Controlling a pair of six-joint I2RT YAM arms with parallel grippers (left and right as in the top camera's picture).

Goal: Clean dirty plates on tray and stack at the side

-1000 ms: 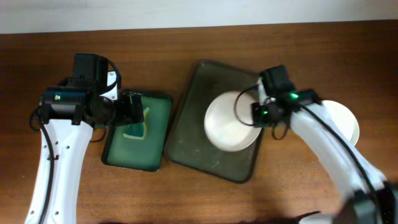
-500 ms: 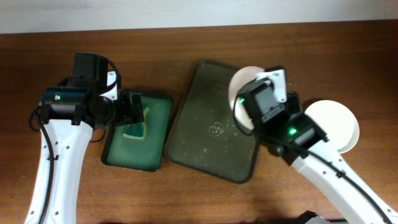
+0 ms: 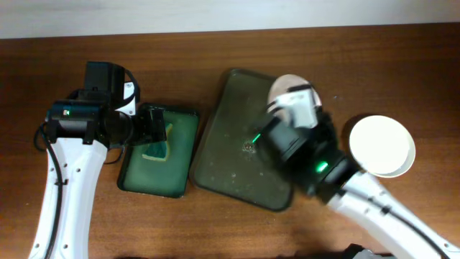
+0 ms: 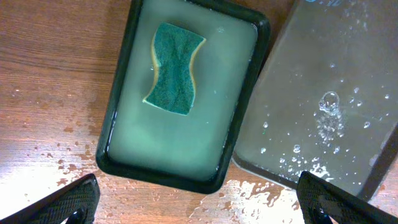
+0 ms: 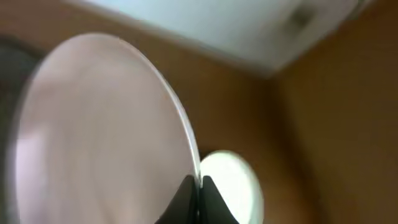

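Brown wooden table lies under the whole scene. The right arm comes in from the lower right of the overhead view, its white link running diagonally toward the centre. Its dark wrist is raised high toward the camera, above the right-hand part of the tray. The left arm rises along the left side and bends inward, its wrist hanging over the small green tray.

The dark olive tray sits mid-table, slightly skewed, wet with scattered droplets, and no plate rests on the part of it that shows. The green tray lies just beside it on the left.

The right gripper is closed tight, its two dark tips pinching the lower rim of the held plate. This plate stands on edge, tilted, above the pincer. The wrist view is blurred, so any smear on its face cannot be made out. A second plate lies flat on the table to the right of the tray, well clear of it. Whether another lies beneath it is unclear.

The left gripper is spread wide and holds nothing. A teal sponge lies in the green tray ahead of it.
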